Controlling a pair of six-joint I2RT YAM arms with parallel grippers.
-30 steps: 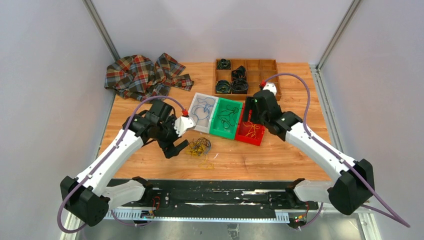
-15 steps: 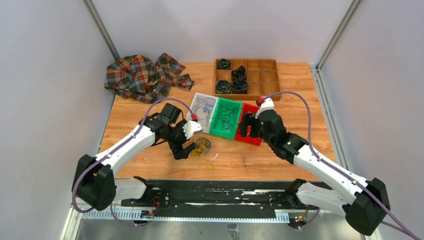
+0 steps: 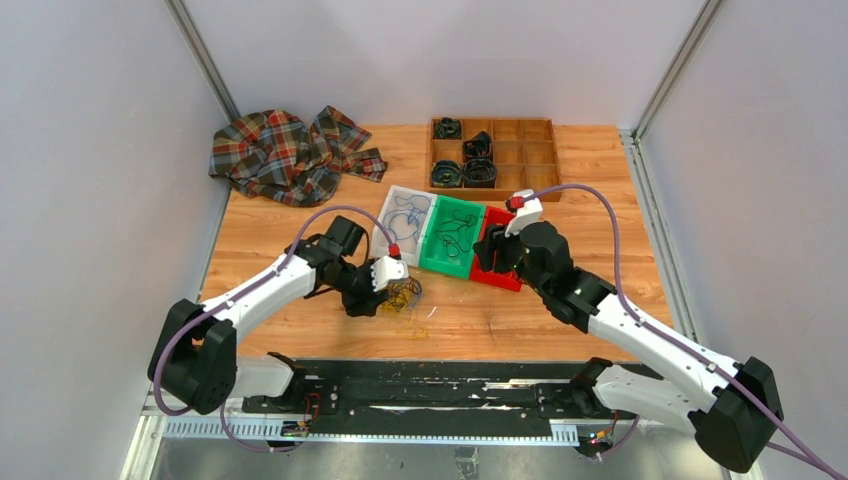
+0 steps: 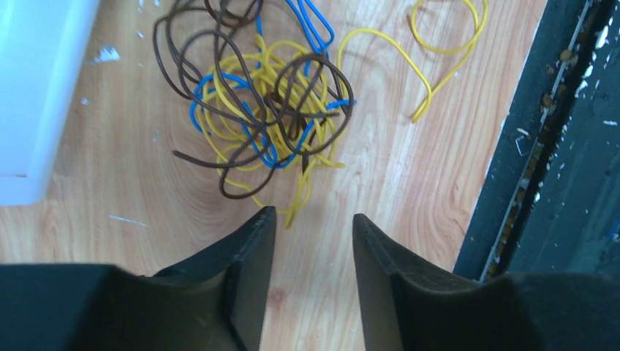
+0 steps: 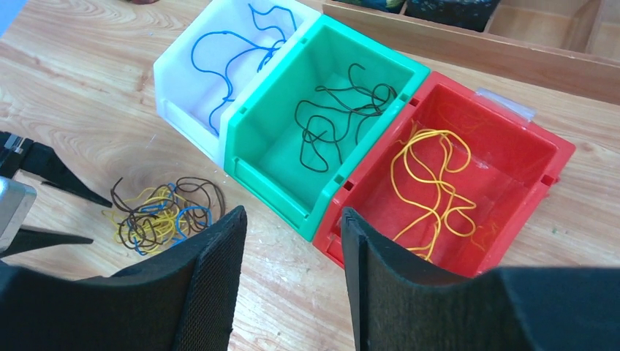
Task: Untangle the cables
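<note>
The cables (image 3: 401, 293) lie as a small tangled clump of yellow, blue and dark brown strands on the wooden table, in front of the white bin. My left gripper (image 3: 366, 301) is just left of the clump. In the left wrist view its jaws (image 4: 311, 213) stand apart over bare wood, with the clump (image 4: 270, 110) just beyond the tips and nothing between them. A loose yellow strand (image 4: 439, 51) curls beside the clump. My right gripper (image 3: 491, 262) hovers by the red bin, open (image 5: 292, 212) and holding nothing.
Three bins stand in a row: white (image 5: 183, 88) holding a blue cable, green (image 5: 270, 183) a black one, red (image 5: 541, 146) a yellow one. Behind them is a wooden compartment tray (image 3: 520, 150) with black coils, and a plaid cloth (image 3: 285, 152) at back left. A black rail (image 4: 556, 146) edges the table's front.
My left gripper has moved right to the clump's edge, and its jaws have narrowed. My right gripper has shifted a little near the red bin, jaws also narrower.
</note>
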